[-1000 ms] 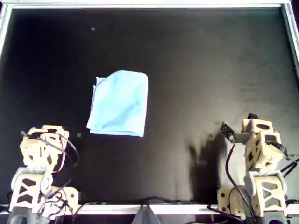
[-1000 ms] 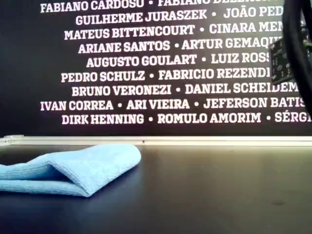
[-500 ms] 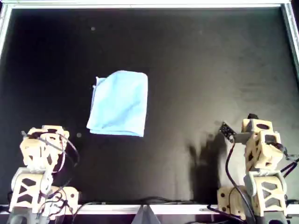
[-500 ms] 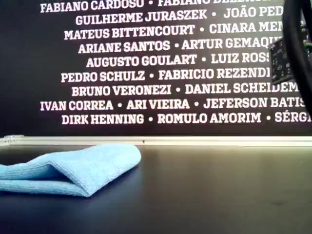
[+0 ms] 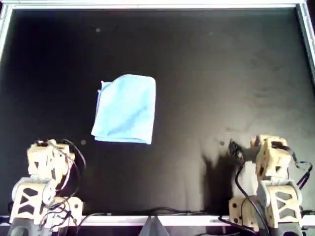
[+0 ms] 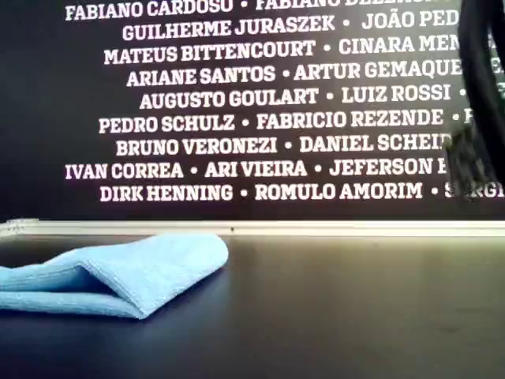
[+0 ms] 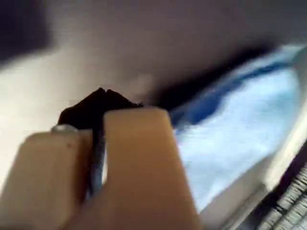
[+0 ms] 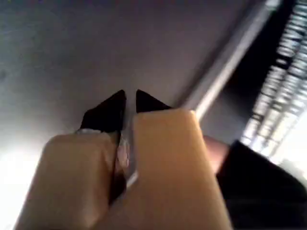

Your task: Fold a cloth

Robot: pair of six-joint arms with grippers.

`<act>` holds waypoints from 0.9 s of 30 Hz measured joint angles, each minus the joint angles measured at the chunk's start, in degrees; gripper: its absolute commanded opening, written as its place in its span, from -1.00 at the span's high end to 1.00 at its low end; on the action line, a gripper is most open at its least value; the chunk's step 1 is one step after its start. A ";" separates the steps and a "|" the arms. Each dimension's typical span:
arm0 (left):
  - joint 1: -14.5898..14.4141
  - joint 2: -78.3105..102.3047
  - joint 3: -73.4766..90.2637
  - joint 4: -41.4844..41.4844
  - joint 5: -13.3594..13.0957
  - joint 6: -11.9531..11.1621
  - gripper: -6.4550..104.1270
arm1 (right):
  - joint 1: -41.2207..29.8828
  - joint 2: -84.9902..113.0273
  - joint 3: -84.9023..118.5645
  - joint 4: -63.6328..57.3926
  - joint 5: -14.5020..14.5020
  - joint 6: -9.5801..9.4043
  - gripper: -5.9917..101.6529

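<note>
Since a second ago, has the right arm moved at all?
Yes. In the overhead view the right arm has pulled back toward the bottom rail, its top sitting lower in the picture than before. The cloth lies where it was.

The cloth (image 5: pixel 125 109) looks like soft, matt woven fabric with a fine nubbly texture, its folded edge plump rather than crisp, and it lies on my counter (image 5: pixel 206 73), a smooth black surface with a dull sheen, framed by a pale, metallic-looking rim. My left tool (image 7: pixel 101 98) and my right tool (image 8: pixel 127 103) have tan, matt plastic-looking bodies ending in black tips, and thin, glossy black cables loop around my arms in the overhead view.
</note>
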 measured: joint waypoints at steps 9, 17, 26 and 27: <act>0.00 0.00 0.00 1.05 0.26 0.00 0.91 | 0.00 0.00 0.00 3.52 0.00 0.00 0.80; 0.00 0.00 0.00 1.05 0.26 0.00 0.91 | 0.00 0.00 0.00 3.52 0.00 0.00 0.80; 0.00 0.00 0.00 1.05 0.26 0.00 0.91 | 0.00 0.00 0.00 3.52 0.00 0.00 0.80; 0.00 0.00 0.00 1.05 0.26 0.00 0.91 | 0.00 0.00 0.00 3.52 0.00 0.00 0.80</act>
